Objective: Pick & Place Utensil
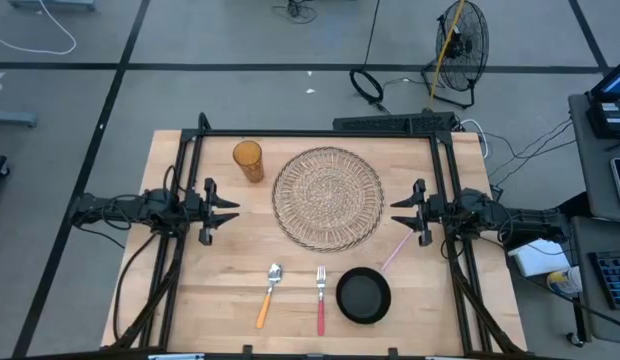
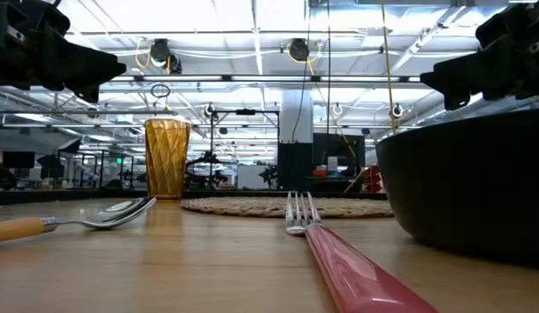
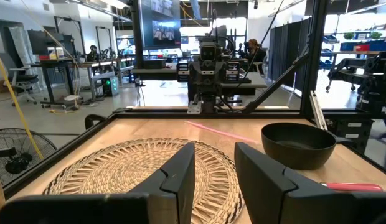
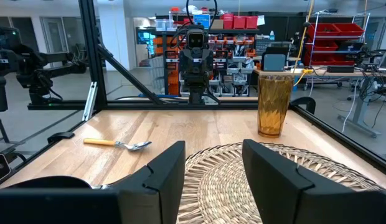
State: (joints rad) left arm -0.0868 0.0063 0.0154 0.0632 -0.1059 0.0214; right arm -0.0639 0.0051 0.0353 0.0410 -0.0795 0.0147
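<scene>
The wooden counter [image 1: 220, 280] carries one woven placemat [image 1: 327, 196], amber tumbler [image 1: 248, 160], black pan [image 1: 363, 296], and at six o'clock one spoon [image 1: 268, 293] and fork [image 1: 321, 298]. Left hand [image 1: 233, 209] at nine and right hand [image 1: 397, 213] at three hover level, fingers parted, empty.

High view: overhead, straight down. Low view: tabletop level. Wrist views face inward — all share the woven mat [image 1: 327, 196].

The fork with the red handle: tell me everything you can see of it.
The fork has a silver metal head with slim tines and a long, glossy red handle that looks like plastic. It lies flat on the wooden table, near its front edge, tines pointing toward the woven placemat. The orange-handled spoon lies on one side and the black pan on the other, both apart from it. Nothing but the table touches it.
</scene>
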